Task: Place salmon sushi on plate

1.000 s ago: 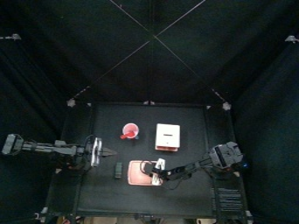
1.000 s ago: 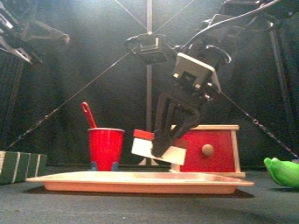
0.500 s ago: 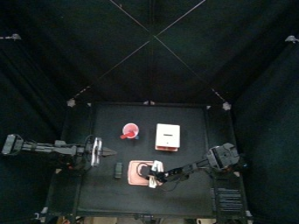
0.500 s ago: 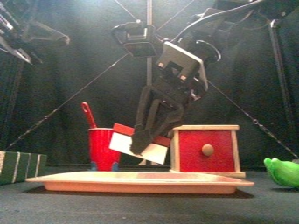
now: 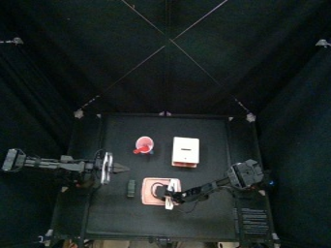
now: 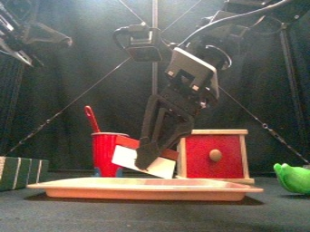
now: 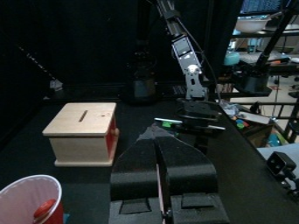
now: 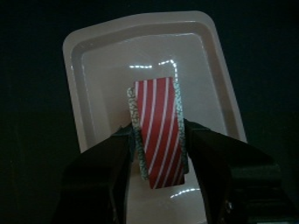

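Observation:
My right gripper (image 8: 160,150) is shut on the salmon sushi (image 8: 156,129), a small white piece with a red-orange striped top. It holds the sushi tilted, just above the middle of the pinkish square plate (image 8: 89,83). The front view shows the sushi (image 6: 125,159) between the jaws, a little above the plate (image 6: 72,188). In the top view the right gripper (image 5: 165,195) is over the plate (image 5: 150,184). My left gripper (image 7: 163,144) is shut and empty, resting left of the plate (image 5: 123,170).
A red cup (image 6: 109,150) with a red stick in it and a white block with a red front (image 6: 213,155) stand behind the plate. A green thing (image 6: 291,177) lies at the right and a green striped box (image 6: 17,170) at the left.
My right gripper has carried the sushi leftward and lower over the plate. The left arm has not moved.

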Tool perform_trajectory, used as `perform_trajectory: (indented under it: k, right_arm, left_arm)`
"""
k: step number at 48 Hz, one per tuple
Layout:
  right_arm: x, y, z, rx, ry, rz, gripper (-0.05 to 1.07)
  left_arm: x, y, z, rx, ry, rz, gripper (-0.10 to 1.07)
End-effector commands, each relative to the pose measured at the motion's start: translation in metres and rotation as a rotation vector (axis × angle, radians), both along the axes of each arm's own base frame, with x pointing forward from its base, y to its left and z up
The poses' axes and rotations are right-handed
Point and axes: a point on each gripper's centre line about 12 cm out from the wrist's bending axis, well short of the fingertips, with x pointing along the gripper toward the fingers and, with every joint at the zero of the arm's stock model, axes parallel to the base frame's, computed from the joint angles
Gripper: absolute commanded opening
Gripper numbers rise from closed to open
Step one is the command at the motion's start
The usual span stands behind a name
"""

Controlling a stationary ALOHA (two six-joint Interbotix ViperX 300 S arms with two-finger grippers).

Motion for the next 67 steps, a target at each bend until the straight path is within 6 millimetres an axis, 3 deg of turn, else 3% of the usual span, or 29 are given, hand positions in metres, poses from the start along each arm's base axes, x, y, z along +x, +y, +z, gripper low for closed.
perform_trajectory:
  k: [1, 16, 34, 67]
  right_arm:
    - [0.0053, -0.0008, 0.0157, 0.014, -0.042, -0.001, 0.68]
    - [0.0052, -0.0013, 0.0140, 0.019, -0.037, -0.008, 0.69]
    - [0.0052, -0.0003, 0.0140, 0.022, -0.038, -0.005, 0.85]
    - [0.0016, -0.0015, 0.0101, 0.008, -0.020, -0.015, 0.85]
  left_arm:
    - [0.0020, 0.0002, 0.0055, 0.003, -0.017, 0.001, -0.03]
    - [0.0019, 0.0002, 0.0048, 0.003, -0.015, 0.001, -0.03]
    - [0.0019, 0.0005, 0.0048, 0.003, -0.015, 0.002, -0.03]
    - [0.0019, 0.0002, 0.0048, 0.003, -0.015, 0.001, -0.03]
